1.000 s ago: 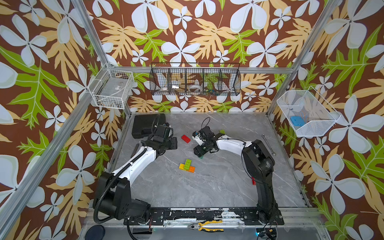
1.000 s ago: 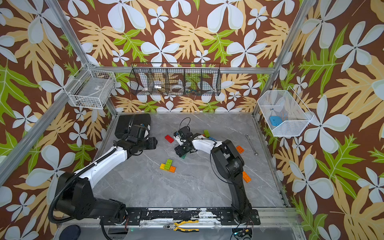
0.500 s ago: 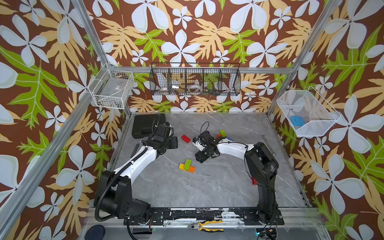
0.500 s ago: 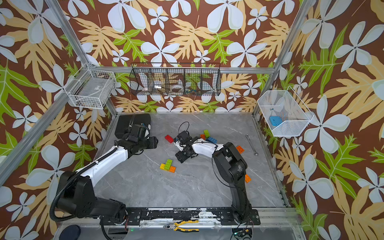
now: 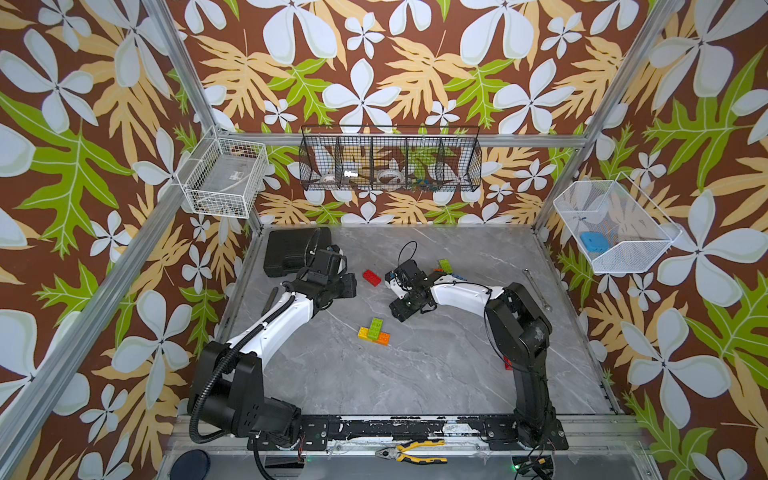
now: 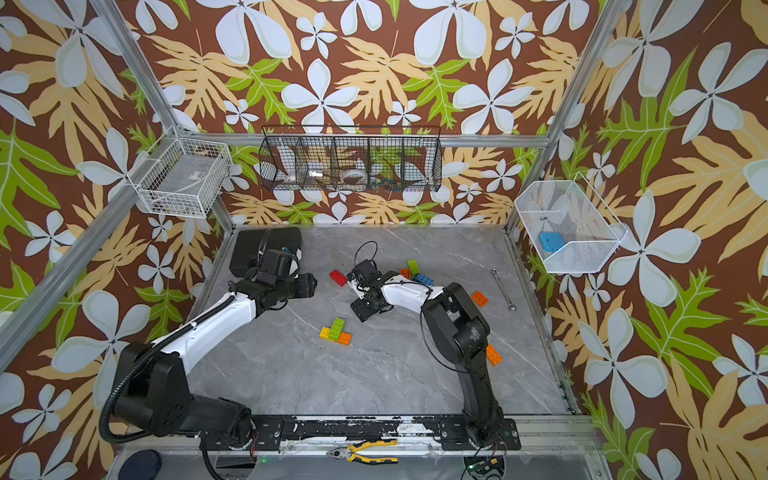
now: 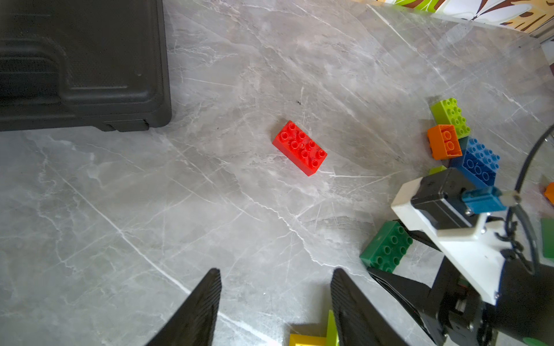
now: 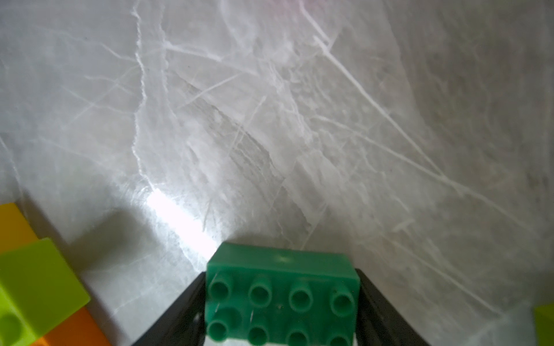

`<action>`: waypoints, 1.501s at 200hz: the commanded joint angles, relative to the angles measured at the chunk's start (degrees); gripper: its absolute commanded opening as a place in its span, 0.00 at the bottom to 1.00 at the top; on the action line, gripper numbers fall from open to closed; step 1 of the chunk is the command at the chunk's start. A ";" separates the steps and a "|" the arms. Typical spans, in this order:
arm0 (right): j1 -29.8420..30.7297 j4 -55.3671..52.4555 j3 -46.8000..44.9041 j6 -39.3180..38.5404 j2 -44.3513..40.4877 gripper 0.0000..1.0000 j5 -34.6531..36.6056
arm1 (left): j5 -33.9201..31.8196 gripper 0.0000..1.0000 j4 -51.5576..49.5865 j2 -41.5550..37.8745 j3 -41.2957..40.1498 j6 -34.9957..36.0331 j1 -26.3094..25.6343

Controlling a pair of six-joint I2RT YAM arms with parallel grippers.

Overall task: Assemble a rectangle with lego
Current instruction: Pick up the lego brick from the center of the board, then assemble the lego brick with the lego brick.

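Observation:
My right gripper point(image 8: 280, 274) is closing on a dark green lego brick point(image 8: 281, 295), studs facing the camera; the same brick point(image 7: 385, 247) shows in the left wrist view. In both top views this gripper point(image 5: 405, 309) point(image 6: 365, 309) hangs just behind and to the right of a joined yellow, lime and orange lego cluster point(image 5: 374, 330) point(image 6: 336, 330). My left gripper point(image 7: 274, 275) point(image 5: 349, 286) is open and empty over bare table. A loose red brick point(image 7: 299, 147) point(image 5: 371, 277) lies between the two grippers.
Lime point(image 7: 449, 115), orange point(image 7: 445, 145) and blue point(image 7: 479, 163) bricks lie piled behind the right arm. Two orange bricks point(image 6: 480, 298) point(image 6: 493, 354) lie to its right. A black case point(image 5: 291, 249) sits back left, a wrench point(image 6: 503, 289) at the right, pliers point(image 5: 411, 453) on the front rail.
My right gripper has come forward toward the yellow, lime and orange cluster, closing on the dark green brick. The left arm has barely moved.

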 commanded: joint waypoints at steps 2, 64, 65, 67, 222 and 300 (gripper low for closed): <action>0.13 -0.30 0.34 2.10 0.20 0.71 -0.59 | 0.10 0.61 1.25 -0.28 -0.32 0.21 0.07; 0.21 -1.58 1.70 3.04 0.98 0.60 0.42 | -0.30 0.61 0.94 -1.09 -0.41 0.14 0.07; 0.21 -1.58 1.73 3.04 0.97 0.60 0.44 | -0.32 0.61 0.93 -1.12 -0.38 0.13 0.07; 0.21 -1.53 1.68 3.00 0.91 0.60 0.50 | -0.38 0.61 0.78 -1.19 -0.37 0.16 0.02; 16.17 -16.26 18.60 -18.16 0.06 0.48 -1.65 | 4.92 0.60 -1.20 -16.69 -16.20 -11.95 15.13; 18.27 -22.56 30.08 -24.55 9.85 0.52 1.62 | 5.81 0.59 -0.09 -16.01 -16.91 -11.05 16.06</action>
